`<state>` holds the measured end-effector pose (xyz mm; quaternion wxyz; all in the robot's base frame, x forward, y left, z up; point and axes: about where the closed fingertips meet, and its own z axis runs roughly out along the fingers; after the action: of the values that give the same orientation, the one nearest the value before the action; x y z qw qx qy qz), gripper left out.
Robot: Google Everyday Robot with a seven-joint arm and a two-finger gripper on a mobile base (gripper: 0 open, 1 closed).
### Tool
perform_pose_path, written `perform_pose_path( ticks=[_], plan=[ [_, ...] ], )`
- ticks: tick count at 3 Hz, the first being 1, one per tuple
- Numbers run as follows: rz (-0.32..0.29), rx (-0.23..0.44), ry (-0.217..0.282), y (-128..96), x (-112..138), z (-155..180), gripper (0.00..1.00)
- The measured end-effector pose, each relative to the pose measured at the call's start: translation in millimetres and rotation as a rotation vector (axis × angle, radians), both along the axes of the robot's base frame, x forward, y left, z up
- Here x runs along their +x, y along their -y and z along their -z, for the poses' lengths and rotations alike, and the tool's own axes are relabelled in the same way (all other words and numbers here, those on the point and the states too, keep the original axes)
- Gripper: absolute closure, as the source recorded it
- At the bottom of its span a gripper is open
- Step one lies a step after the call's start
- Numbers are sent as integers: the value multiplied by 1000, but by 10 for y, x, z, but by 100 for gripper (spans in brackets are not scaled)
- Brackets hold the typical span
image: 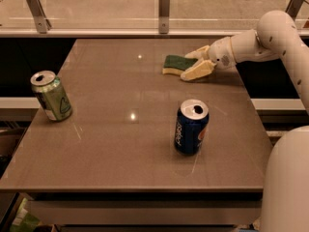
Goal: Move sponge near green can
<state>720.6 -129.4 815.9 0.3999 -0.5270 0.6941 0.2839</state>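
The sponge (175,64), dark green on top with pale yellow foam below, lies flat at the far right of the table. My gripper (189,65) reaches in from the right and is open. Its pale fingers (197,70) stand on either side of the sponge's right end, low over the table. I cannot tell whether they touch the sponge. The green can (52,95) stands upright, slightly tilted, near the table's left edge, far from the sponge and the gripper.
A dark blue Pepsi can (191,126) stands upright right of centre, in front of the sponge. The brown table (120,144) ends at a railing with metal posts (164,4) at the back. My white arm (275,37) runs along the right side.
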Motion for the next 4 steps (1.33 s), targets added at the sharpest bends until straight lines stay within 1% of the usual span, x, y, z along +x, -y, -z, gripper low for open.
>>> perform_pose_path(
  ticks=[2,3,4],
  plan=[
    [-5,1,-3,-35,4,20,87],
    [-5,1,-3,-37,4,21,100],
    [-5,-3,-4,-51,-2,9,100]
  ],
)
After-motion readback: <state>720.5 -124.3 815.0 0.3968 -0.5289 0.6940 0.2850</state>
